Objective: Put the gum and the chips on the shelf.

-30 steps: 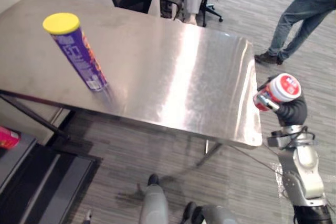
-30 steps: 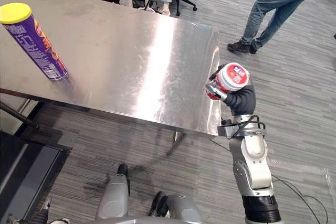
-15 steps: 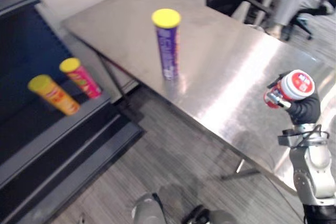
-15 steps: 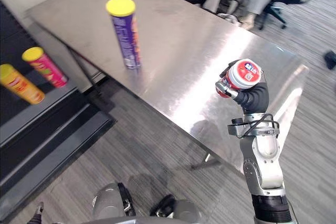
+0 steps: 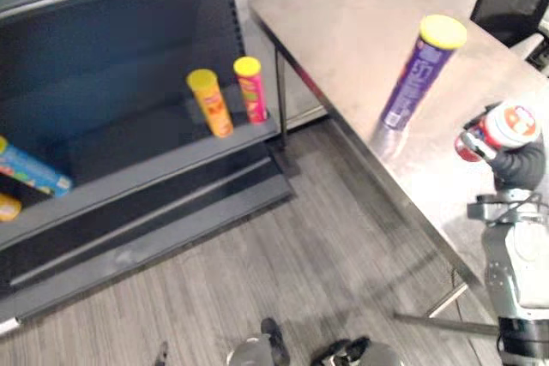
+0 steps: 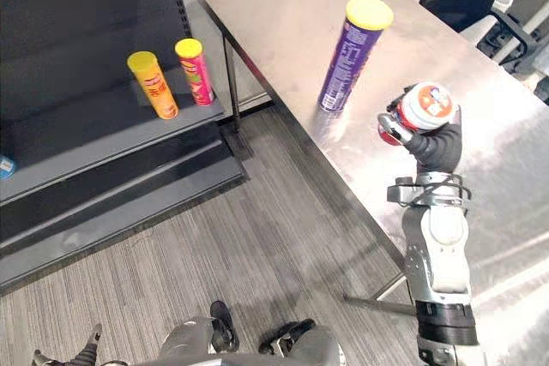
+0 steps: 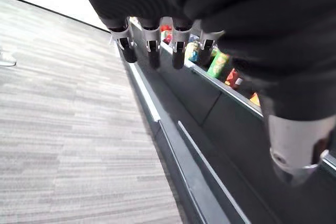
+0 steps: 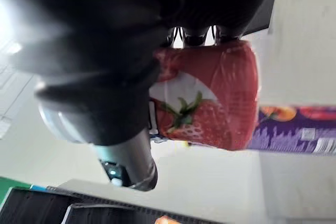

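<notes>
Camera swung toward the robot's left since 1.0 s ago: the whole picture is shifted and the shelf (image 5: 146,165) is brought into frame, while the right hand (image 5: 518,167) is kept at much the same raised pose.

Left eye view: gum tub (image 5: 500,129) is held in the right hand, white lid uppermost. It hangs over the table (image 5: 343,15). Chips can (image 5: 418,75) is noted upright on the table, long axis near vertical, just left of that hand and apart from it. Shelf lies well off to the left, across the floor. Yellow can (image 5: 210,103) and pink can (image 5: 250,90) are already stood on its board.

Right eye view: same layout is confirmed. Chips can stands between the held gum and the shelf.

Left wrist view: left hand (image 7: 220,9) is seen with fingers (image 7: 152,51) straight and nothing in them. Shelf boards run close past it.

Right wrist view: fingers are curled round the gum tub, with the purple chips can showing beyond.

Judgement: gum is to be carried leftward first. The free left hand is the one available for the chips.
</notes>
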### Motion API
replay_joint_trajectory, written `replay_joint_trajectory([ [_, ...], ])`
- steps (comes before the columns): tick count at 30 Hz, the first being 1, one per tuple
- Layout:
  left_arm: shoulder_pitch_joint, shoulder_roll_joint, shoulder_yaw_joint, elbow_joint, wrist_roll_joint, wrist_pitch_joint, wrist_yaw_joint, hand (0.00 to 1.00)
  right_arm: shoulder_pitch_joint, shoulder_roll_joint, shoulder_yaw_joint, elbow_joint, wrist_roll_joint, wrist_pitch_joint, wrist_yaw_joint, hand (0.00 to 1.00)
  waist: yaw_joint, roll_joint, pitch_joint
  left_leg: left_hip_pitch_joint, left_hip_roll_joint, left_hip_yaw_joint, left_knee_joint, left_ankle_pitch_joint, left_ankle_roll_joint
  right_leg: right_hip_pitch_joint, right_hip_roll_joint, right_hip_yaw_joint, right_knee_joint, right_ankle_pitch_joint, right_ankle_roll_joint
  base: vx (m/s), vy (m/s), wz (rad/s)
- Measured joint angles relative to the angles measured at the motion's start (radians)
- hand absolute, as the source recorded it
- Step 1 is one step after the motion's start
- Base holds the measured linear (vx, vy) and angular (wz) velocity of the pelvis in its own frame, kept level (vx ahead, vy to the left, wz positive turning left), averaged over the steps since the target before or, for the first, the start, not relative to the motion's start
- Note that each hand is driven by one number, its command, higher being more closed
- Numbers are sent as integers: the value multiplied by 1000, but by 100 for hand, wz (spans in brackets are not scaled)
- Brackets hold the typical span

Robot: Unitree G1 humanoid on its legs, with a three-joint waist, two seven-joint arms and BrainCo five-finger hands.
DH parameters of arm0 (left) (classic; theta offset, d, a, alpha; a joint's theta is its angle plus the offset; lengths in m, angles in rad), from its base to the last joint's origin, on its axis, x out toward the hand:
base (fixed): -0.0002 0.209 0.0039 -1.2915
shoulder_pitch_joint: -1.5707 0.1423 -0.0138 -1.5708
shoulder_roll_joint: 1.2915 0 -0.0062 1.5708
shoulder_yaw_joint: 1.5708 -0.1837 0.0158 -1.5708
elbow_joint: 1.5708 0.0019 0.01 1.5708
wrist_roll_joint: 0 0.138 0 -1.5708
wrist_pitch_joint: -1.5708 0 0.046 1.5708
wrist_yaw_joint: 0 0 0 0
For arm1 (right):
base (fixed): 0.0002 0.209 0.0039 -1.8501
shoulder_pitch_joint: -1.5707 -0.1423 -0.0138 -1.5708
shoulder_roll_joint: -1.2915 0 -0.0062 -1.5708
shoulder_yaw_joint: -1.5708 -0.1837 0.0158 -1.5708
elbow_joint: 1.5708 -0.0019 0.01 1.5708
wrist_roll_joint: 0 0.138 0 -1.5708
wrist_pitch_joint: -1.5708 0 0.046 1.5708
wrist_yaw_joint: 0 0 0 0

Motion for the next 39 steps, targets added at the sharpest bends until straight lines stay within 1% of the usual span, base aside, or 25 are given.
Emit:
replay_joint_trajectory([
  [1,0,1,-12,-7,3,0,0,0,2,6,5,2,-4,-3,9,100,9,0,0,9,0,1,-12,-7,-1,-10,-4,22,19,16,2,-35,91,-5],
  [3,0,3,-19,-14,9,0,-1,0,2,14,27,1,-4,-12,32,100,10,0,1,15,2,1,-33,-27,-4,-28,-1,51,33,27,17,-49,68,-6],
  [5,-1,9,-20,-29,9,-2,-8,0,4,30,34,2,-4,-25,65,100,13,-7,21,14,5,2,-39,-32,-4,-37,4,70,34,30,22,-81,24,-10],
  [6,-1,17,-20,-28,9,-3,-20,0,5,45,35,2,-5,-42,89,100,19,-10,32,8,12,3,-37,-40,-12,-45,13,78,29,32,25,-90,-6,-12],
  [9,-4,31,-23,-27,9,-14,-45,0,6,48,43,1,-14,-54,120,100,35,-10,50,-3,29,4,-36,-42,-14,-48,44,78,-4,32,26,-81,-35,-10],
  [10,-6,35,-27,-27,9,-25,-70,0,6,48,45,0,-17,-54,135,100,36,-10,55,-11,37,4,-36,-39,-18,-49,57,78,-17,32,26,-56,-58,2],
  [11,-6,35,-27,-27,7,-34,-100,0,5,48,55,-1,-23,-54,136,100,38,-10,62,-12,45,5,-36,-35,-22,-49,66,78,-20,32,26,-46,-61,5],
  [12,-5,35,-28,-27,3,-37,-116,0,6,48,62,-1,-23,-54,137,100,39,-11,64,-13,47,6,-36,-33,-23,-48,68,77,-19,32,26,-22,-64,6],
  [14,-5,33,-37,-26,-4,-70,-170,0,7,48,73,-1,-23,-54,158,100,44,-11,64,-13,55,5,-37,-23,-23,-46,76,77,-18,31,24,4,-64,5],
  [15,-5,33,-40,-26,-4,-77,-179,0,7,48,74,-1,-23,-54,164,100,44,-11,64,-13,57,5,-37,-20,-24,-46,77,77,-18,31,24,18,-50,3],
  [16,-5,33,-44,-26,-4,-96,-187,0,7,48,75,-1,-23,-54,179,100,44,-12,64,-13,58,5,-37,-12,-29,-44,78,77,-18,30,22,35,-46,3],
  [17,-5,33,-44,-26,-5,-108,-191,0,6,48,80,-1,-23,-54,185,100,43,-12,64,-11,57,5,-37,-8,-23,-42,78,77,-18,29,20,37,-33,3],
  [19,-6,37,-44,-27,-33,-115,-197,0,5,48,93,2,-22,-54,201,100,42,-12,64,-6,56,4,-36,-4,-21,-34,77,77,-18,29,20,51,-28,8],
  [25,-5,42,-45,-27,-43,-114,-226,0,-4,49,153,26,-22,-45,262,100,55,-12,64,29,41,4,-37,-8,-21,-1,52,77,5,29,20,44,-18,8],
  [28,-3,39,-49,-27,-44,-114,-234,0,-4,50,186,30,-23,-31,267,100,63,-12,64,33,39,3,-18,-25,-18,8,43,78,13,29,20,6,-7,1],
  [29,2,39,-59,-27,-61,-115,-242,0,-4,59,200,31,-23,-29,268,100,69,-11,65,35,42,3,18,-52,-17,11,33,101,31,29,20,0,0,0],
  [30,6,37,-74,-26,-76,-115,-255,0,-5,68,212,31,-24,-29,272,100,69,-6,68,34,47,2,61,-82,-13,20,19,113,52,29,20,-1,32,1],
  [31,9,35,-82,-26,-82,-115,-260,0,-5,70,218,32,-25,-29,275,100,70,-3,70,30,48,1,82,-97,-11,25,13,119,60,29,20,-19,56,3],
  [32,16,31,-96,-27,-81,-118,-270,0,-5,71,228,33,-29,-29,285,100,70,3,70,25,50,-2,122,-126,-2,27,3,135,73,29,20,-12,87,3],
  [33,19,29,-106,-27,-80,-119,-274,0,-5,76,230,35,-35,-29,290,100,71,5,70,20,48,-3,144,-143,3,26,-6,143,80,29,20,-7,130,9],
  [34,19,29,-115,-27,-79,-118,-275,0,-5,86,231,39,-38,-29,290,100,71,5,70,16,39,-9,163,-158,18,27,-17,155,87,29,20,23,156,20],
  [36,16,30,-124,-29,-76,-118,-274,0,-4,87,234,40,-40,-29,289,100,70,5,69,11,18,-32,171,-168,34,29,-25,173,89,34,20,18,133,39],
  [37,16,30,-126,-30,-65,-117,-273,0,-2,86,238,40,-40,-29,290,100,69,10,71,9,-3,-66,169,-175,48,19,-13,236,99,55,-14,3,158,81],
  [38,16,33,-141,-32,-58,-113,-272,0,19,85,240,40,-40,-29,281,100,60,27,69,12,-19,-126,166,-178,61,-14,23,372,127,111,-75,12,180,105],
  [39,16,34,-158,-36,-49,-110,-272,0,38,85,240,39,-39,-30,270,100,53,34,65,14,-27,-161,159,-177,67,-34,53,464,135,123,-72,37,116,158],
])
